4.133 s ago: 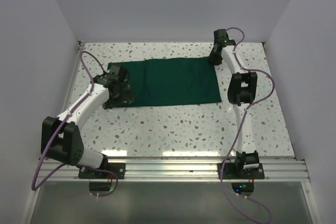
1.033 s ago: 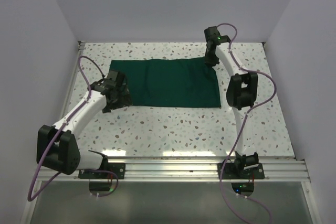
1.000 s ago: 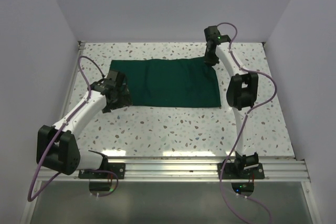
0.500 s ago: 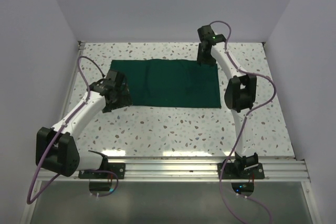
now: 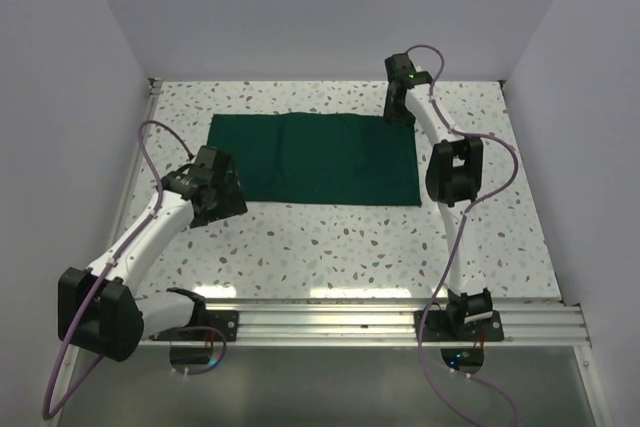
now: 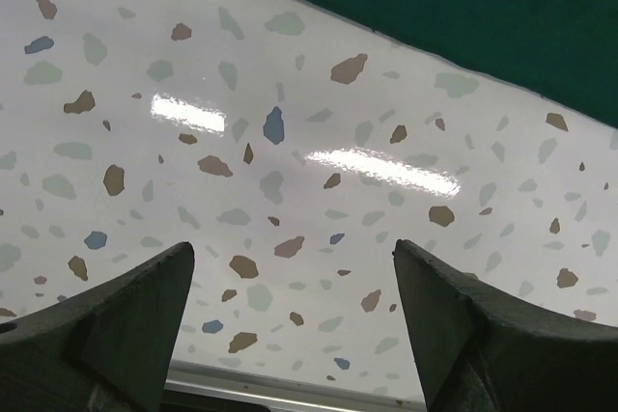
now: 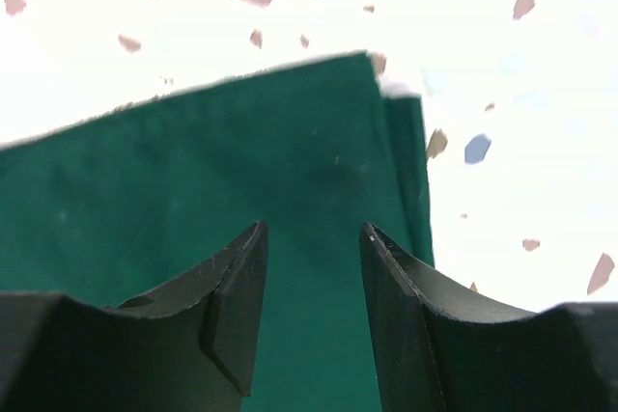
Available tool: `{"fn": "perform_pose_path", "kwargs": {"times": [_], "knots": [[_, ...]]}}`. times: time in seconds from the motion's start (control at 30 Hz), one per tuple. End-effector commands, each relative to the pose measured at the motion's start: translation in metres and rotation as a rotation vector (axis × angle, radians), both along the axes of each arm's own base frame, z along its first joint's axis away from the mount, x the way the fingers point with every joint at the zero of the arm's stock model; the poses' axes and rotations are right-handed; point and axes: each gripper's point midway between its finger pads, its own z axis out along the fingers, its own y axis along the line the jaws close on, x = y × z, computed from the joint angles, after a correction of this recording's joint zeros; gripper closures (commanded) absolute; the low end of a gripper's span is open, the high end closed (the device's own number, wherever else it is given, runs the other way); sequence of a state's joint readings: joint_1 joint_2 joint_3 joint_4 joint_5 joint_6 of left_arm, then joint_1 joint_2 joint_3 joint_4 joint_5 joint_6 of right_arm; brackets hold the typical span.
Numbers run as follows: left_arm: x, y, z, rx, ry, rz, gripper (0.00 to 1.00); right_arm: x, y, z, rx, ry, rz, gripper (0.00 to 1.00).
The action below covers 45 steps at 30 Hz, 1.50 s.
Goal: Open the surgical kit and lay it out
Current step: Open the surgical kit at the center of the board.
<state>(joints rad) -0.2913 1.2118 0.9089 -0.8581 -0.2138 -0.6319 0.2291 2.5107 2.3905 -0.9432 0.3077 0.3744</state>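
The dark green cloth wrap (image 5: 315,158) lies folded flat as a rectangle at the back middle of the table. No steel tray, tweezers or scissors show. My left gripper (image 5: 222,199) is open and empty just off the cloth's near left corner, over bare table; the left wrist view (image 6: 290,267) shows speckled table between its fingers and the cloth's edge (image 6: 463,7) at the top. My right gripper (image 5: 396,115) is open above the cloth's far right corner; the right wrist view (image 7: 311,238) shows that corner (image 7: 290,151) between its fingers, nothing gripped.
The table is white with coloured specks (image 5: 340,247). White walls close in the left, back and right sides. A metal rail (image 5: 320,322) with the arm bases runs along the near edge.
My left gripper has moved away from the cloth's near left corner and drawn back toward the front. My right gripper has risen a little above the cloth's far right corner.
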Motion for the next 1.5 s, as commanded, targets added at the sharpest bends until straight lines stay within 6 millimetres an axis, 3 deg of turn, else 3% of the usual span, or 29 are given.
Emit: {"fn": "perform_pose_path", "kwargs": {"times": [0.0, 0.33, 0.53, 0.73, 1.03, 1.13, 1.33, 1.47], "knots": [[-0.012, 0.004, 0.002, 0.002, 0.005, 0.005, 0.12, 0.037, -0.012, 0.025, 0.006, -0.161, -0.054, 0.54], [-0.021, 0.01, 0.002, 0.011, 0.006, 0.06, 0.12, 0.082, -0.023, 0.003, 0.029, -0.279, -0.108, 0.55], [-0.023, 0.014, 0.001, 0.031, 0.017, 0.083, 0.12, 0.091, -0.027, -0.018, 0.011, -0.284, -0.123, 0.54], [-0.023, 0.015, 0.001, 0.036, 0.016, 0.083, 0.11, 0.078, -0.028, -0.039, 0.003, -0.226, -0.137, 0.51], [-0.021, 0.014, 0.001, 0.032, 0.013, 0.071, 0.11, 0.051, -0.039, -0.019, -0.038, -0.173, -0.15, 0.47], [-0.021, 0.013, 0.001, 0.029, 0.013, 0.061, 0.11, 0.049, -0.037, -0.02, -0.035, -0.162, -0.145, 0.51], [-0.02, 0.011, 0.001, 0.023, 0.015, 0.048, 0.11, 0.044, -0.03, -0.034, 0.002, -0.132, -0.154, 0.71], [-0.02, 0.01, 0.001, 0.02, 0.014, 0.037, 0.11, 0.039, -0.026, -0.044, 0.001, -0.108, -0.154, 0.77]]}}
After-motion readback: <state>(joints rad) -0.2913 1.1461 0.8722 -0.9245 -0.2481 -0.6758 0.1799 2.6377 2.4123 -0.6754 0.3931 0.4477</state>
